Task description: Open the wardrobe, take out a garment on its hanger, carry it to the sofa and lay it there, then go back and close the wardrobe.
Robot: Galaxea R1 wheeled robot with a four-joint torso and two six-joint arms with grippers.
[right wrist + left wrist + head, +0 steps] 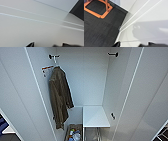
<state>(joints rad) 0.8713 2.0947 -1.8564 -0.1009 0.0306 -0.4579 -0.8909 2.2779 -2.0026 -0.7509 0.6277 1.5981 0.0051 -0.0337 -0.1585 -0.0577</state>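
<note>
The left gripper (134, 44) and right gripper (48, 44) are each hovering close to white wardrobe panels; whether their fingers are released or clenched cannot be told. The wardrobe (85, 77) is standing open. Inside it, an olive-brown jacket (59, 98) is hanging near the left wall, above a box of small items (74, 134). Beside the wardrobe's outer panel, an orange frame (99, 8) is sitting on dark carpet (100, 32).

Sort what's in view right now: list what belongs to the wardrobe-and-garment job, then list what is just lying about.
Belongs to the job:
- the wardrobe, doors open
- olive-brown jacket, hanging inside on the left

Just lying about:
- white hanger holding that jacket
- white shelf low inside the wardrobe
- bin of small items on the wardrobe floor
- orange frame on the dark carpet
</note>
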